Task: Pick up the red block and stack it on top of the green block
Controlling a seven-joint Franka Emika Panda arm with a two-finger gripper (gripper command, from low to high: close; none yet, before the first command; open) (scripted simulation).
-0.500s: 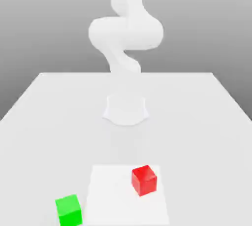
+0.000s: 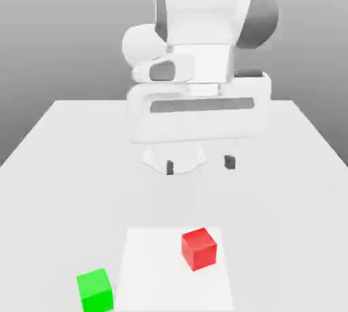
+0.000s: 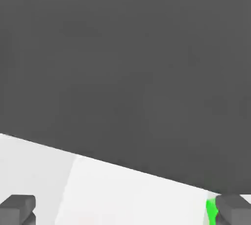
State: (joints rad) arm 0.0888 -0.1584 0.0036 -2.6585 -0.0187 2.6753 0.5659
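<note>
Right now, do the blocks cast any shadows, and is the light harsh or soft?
Exterior view: soft, even light; the red block and green block cast no clear shadow on the white table. Hand view: a flat dark backdrop, no glare.

The red block (image 2: 199, 249) is showing plain bright red. The green block (image 2: 94, 290) is showing plain bright green. The table (image 2: 61, 168) is appearing white, with a slightly brighter, possibly separate, square patch (image 2: 156, 270). The gripper (image 2: 199, 165) fingertips (image 2: 230, 162) are appearing dark grey below a white arm (image 2: 197, 25).
</note>
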